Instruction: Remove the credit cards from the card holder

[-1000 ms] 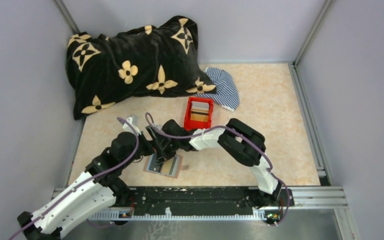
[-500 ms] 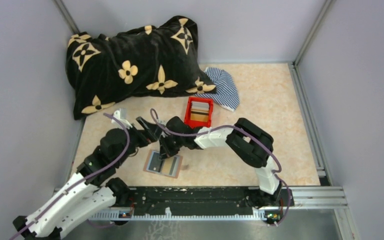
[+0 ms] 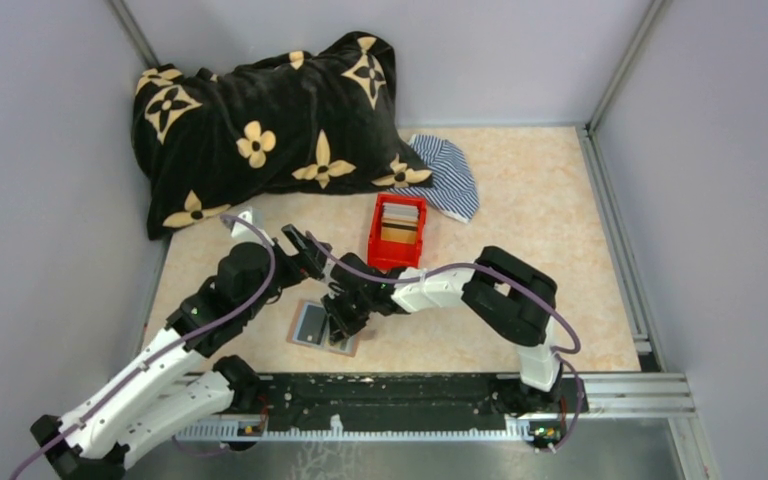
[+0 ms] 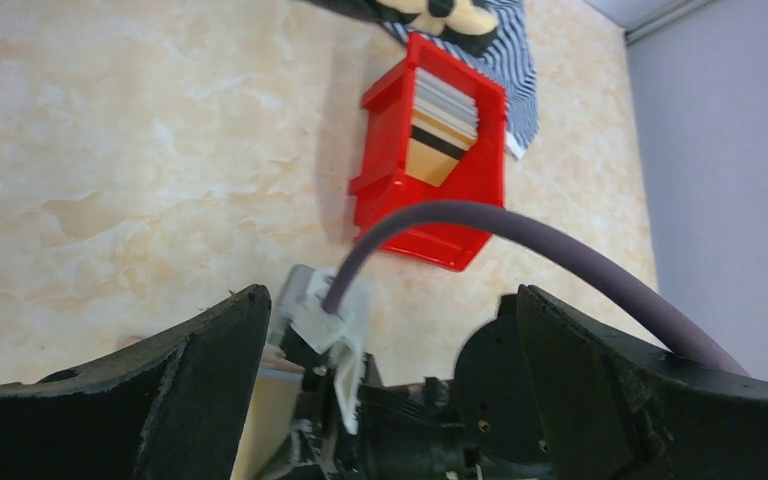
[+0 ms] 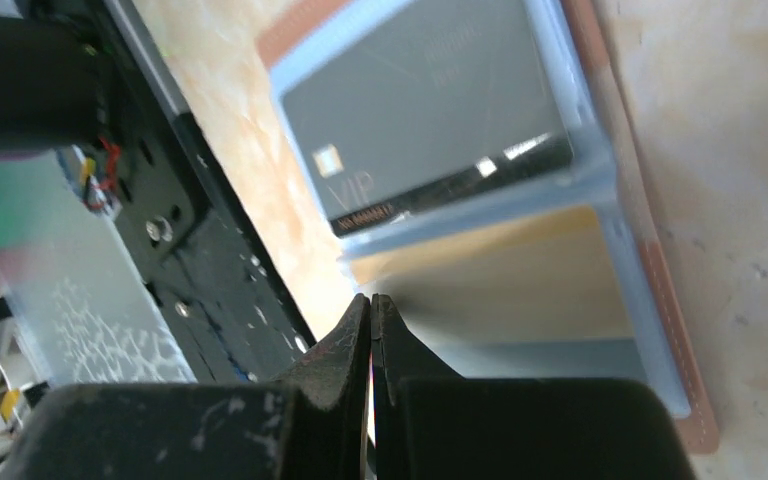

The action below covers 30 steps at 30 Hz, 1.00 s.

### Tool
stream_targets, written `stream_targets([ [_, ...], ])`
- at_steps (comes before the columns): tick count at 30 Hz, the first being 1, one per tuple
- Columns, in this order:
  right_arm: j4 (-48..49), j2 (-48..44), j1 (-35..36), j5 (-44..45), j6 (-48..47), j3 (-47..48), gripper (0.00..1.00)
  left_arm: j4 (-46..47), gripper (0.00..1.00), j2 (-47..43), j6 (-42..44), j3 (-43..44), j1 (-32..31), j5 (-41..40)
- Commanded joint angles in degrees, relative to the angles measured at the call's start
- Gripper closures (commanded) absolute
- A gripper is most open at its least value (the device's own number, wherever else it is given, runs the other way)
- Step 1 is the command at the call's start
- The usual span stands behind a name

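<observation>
Nearest, on the base side of the red box (image 3: 397,232): the card holder (image 3: 322,327), spread open and flat. Shows, in the right wrist view, a grey card (image 5: 420,110) framed in pale blue (a slot window or a second card, hard to tell through the blur) beside a tan pocket (image 5: 500,270).

Directly over the holder, the right gripper (image 3: 341,318): jaws pressed together, pinching nothing visible, tips low above the tan pocket, contact unclear.

Closer to the red box, just off its left side, the left gripper (image 3: 305,250): jaws spread wide, empty, apart from the holder.

Beyond the red box, a striped cloth (image 3: 455,180), then a black flowered pillow (image 3: 260,120).

Judged for handling: thin, stiff, light, slick plastic, apt to slip from a shallow pinch and to drag the soft, light leather along. Probably best taken by whichever short edge stands proud of the slot and drawn out along it, with the spare gripper pinning the brown leather rim (image 5: 665,300).
</observation>
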Motion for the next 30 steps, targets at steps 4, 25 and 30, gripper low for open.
stream_targets([
  [4, -4.22, -3.34, 1.92, 0.05, -4.68, -1.80, 1.00, 4.86, 0.01, 4.17, -0.61, -3.25, 9.83, 9.06],
  [25, -2.38, -4.21, -0.79, 1.58, -1.54, -8.97, 1.00, 9.99, 0.01, 2.50, 3.36, -4.05, 28.08, 24.29],
  [30, -2.12, -4.18, -4.33, 2.00, -1.82, -10.35, 1.00, 6.95, 0.01, 8.40, 4.41, -1.02, 28.62, 28.29],
])
